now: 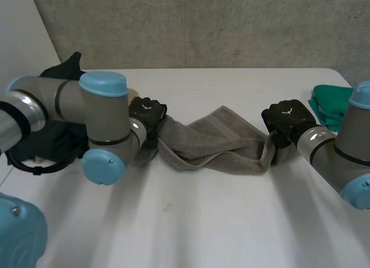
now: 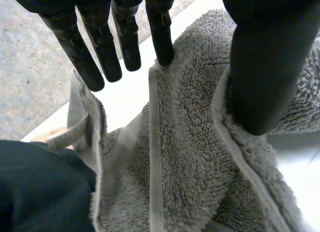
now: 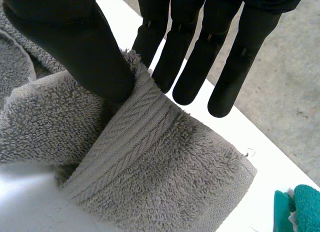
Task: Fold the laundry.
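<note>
The left arm [image 1: 87, 118] reaches in bent at the elbow, and the left hand [image 1: 147, 112] sits at the left end of the grey towel [image 1: 214, 144]. The right arm [image 1: 335, 152] comes in from the opposite side, with the right hand [image 1: 287, 121] at the towel's right end. Both hands have hold of the towel. In the left wrist view the thumb [image 2: 270, 62] presses down on a hemmed edge, and the nearest of the straight fingers [image 2: 161, 37] meets the same fold from the other side. In the right wrist view the thumb [image 3: 85, 47] bears on the towel's woven band, which is pinched against the straight fingers [image 3: 155, 47] behind it.

The towel lies crumpled in a long strip between the two hands, near the middle of the white table [image 1: 202, 222]; its ends rise slightly into each grip. Left of the towel, beyond the left arm, lies a dark garment [image 1: 63, 69]. Right of it, well apart at the table's far corner, lies a green cloth [image 1: 332, 103]. A concrete wall [image 1: 202, 25] stands behind the table.

The wrist views add the towel's looped pile and stitched hems, plus a speckled grey floor [image 3: 280, 92] past the table edge. The left wrist view places the dark garment close beside the towel's end.
</note>
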